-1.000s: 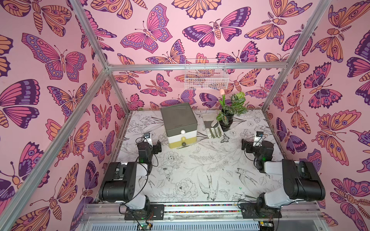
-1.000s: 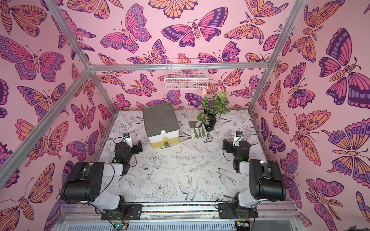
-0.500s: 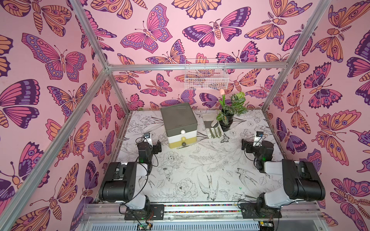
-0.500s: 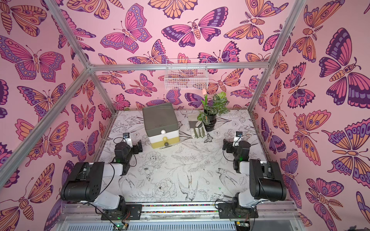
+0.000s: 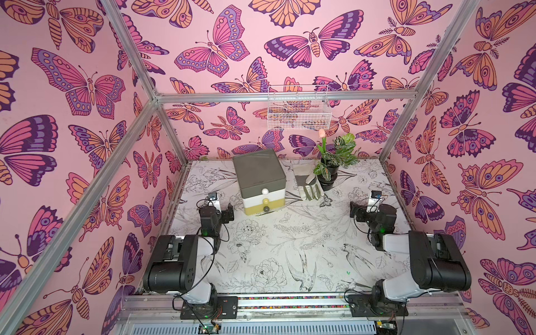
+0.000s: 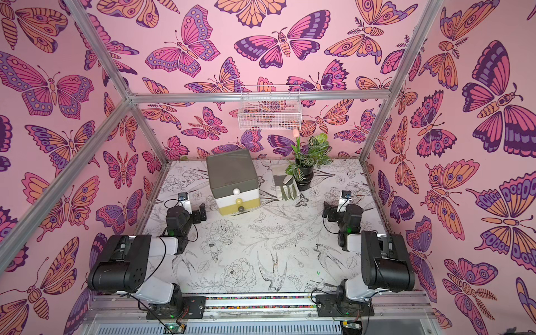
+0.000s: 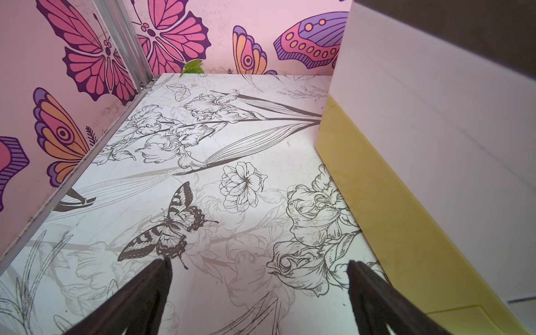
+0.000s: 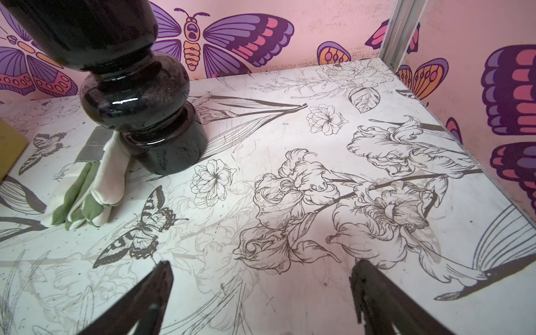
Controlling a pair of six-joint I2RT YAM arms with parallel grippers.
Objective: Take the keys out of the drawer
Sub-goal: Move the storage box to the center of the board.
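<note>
Both arms sit low near their own table edges, looks like a start pose: nothing held, nothing touched.

left gripper [image 7: 259,262]: jaws spread wide, empty, hovering over bare table [image 5: 275,246]. It sits just beside the left side wall of the drawer unit [image 5: 262,185], not in contact. It's off to the side of the front face rather than lined up with a knob, so my guess is it has to swing round to the front before any pull.

right gripper [image 8: 262,262]: jaws also spread wide and empty, well apart from the unit. It faces the black plant pot [image 8: 139,116] and the gardening glove [image 8: 87,191] lying against the pot's base. Neither matters for the task.

Drawer unit: three stacked tiers, all flush shut in both top views.
- grey top tier, white knob [image 5: 264,191]
- white middle tier, yellow knob [image 5: 265,200]
- yellow bottom tier, dark grey knob [image 5: 266,208]

keys: not visible in any view. Presumably inside one of the shut drawers; can't tell which. No tags, rings or metal show, so nothing to say on their look.

Judgement: task not started; the first step is opening a drawer. The knobs are small and round, so a pinch could slip, and the light unit may slide on the pull unless braced.
</note>
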